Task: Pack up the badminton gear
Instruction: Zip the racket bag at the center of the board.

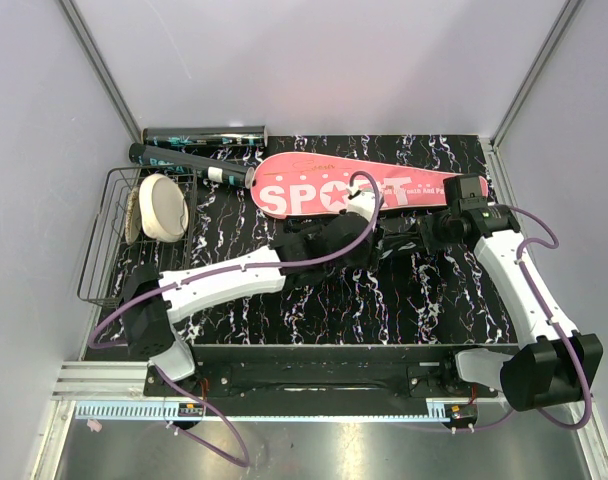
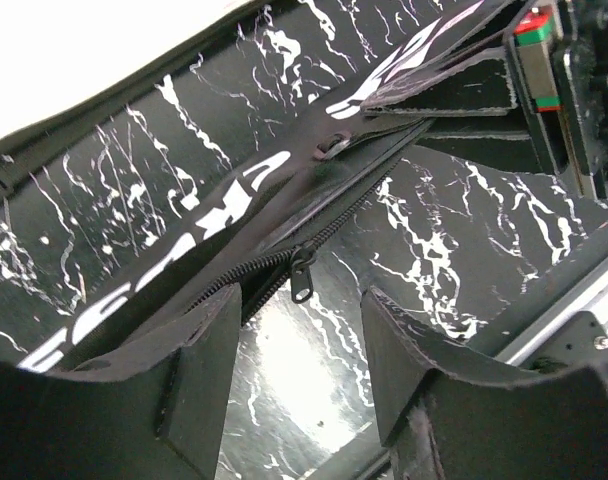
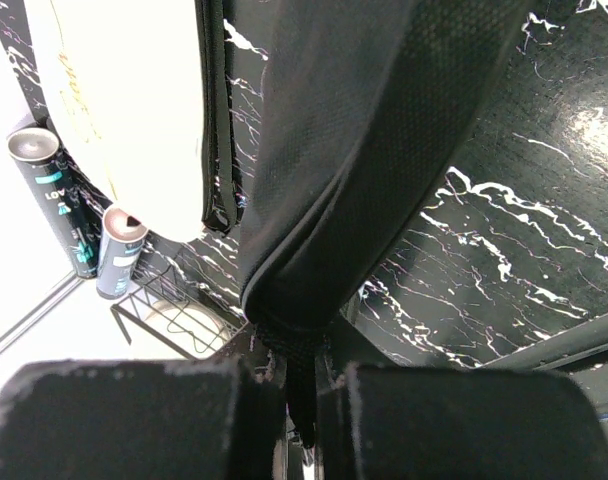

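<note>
The black "CROSSWAY" bag (image 1: pixel 396 243) is held up above mid-table by my right gripper. In the left wrist view its white lettering (image 2: pixel 189 245) and partly open zipper run diagonally. The zipper pull (image 2: pixel 302 277) hangs just ahead of my open, empty left gripper (image 2: pixel 299 312) (image 1: pixel 362 245). My right gripper (image 3: pixel 300 400) (image 1: pixel 431 234) is shut on a black fabric tab at the bag's end (image 3: pixel 384 130). The pink "SPORT" racket case (image 1: pixel 344 188) lies behind the bag. Two dark tubes (image 1: pixel 206 134) (image 1: pixel 184 161) lie at the back left. No racket or shuttlecock is in view.
A black wire basket (image 1: pixel 109 240) stands at the left edge and holds a cream round disc (image 1: pixel 164 205). The basket (image 3: pixel 174 315) and the tubes (image 3: pixel 46 190) also show in the right wrist view. White walls enclose the marbled black table on three sides.
</note>
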`<state>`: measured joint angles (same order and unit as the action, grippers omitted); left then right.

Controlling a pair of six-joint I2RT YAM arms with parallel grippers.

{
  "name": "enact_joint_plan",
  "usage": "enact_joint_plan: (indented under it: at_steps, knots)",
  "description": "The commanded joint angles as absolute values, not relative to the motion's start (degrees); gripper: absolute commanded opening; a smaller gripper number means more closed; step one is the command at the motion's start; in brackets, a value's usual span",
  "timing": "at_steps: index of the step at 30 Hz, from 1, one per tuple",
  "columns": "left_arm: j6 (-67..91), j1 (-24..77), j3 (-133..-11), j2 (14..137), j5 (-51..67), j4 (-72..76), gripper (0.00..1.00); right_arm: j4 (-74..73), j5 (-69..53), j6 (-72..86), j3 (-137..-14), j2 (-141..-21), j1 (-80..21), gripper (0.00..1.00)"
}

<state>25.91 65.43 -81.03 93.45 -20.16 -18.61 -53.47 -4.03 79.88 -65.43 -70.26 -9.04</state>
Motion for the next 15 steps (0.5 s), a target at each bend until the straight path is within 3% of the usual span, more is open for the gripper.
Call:
enact_joint_plan:
  at_steps: [1, 6, 15]
  knots:
    - [37.96, 63.82, -84.11, 92.99, -17.50, -23.64, 0.56, -56.78, -6.86, 83.41, -65.48, -71.02, -8.88, 0.00]
    - [42.80, 61.44, -82.44, 89.57, -10.83, -24.09, 0.56, -56.86, -5.45, 83.41, -65.48, -70.31, -8.79, 0.00]
    - [42.98, 61.26, -82.36, 91.06, -4.56, -21.54, 0.42, -55.81, -9.32, 84.38, -64.42, -71.19, -8.70, 0.00]
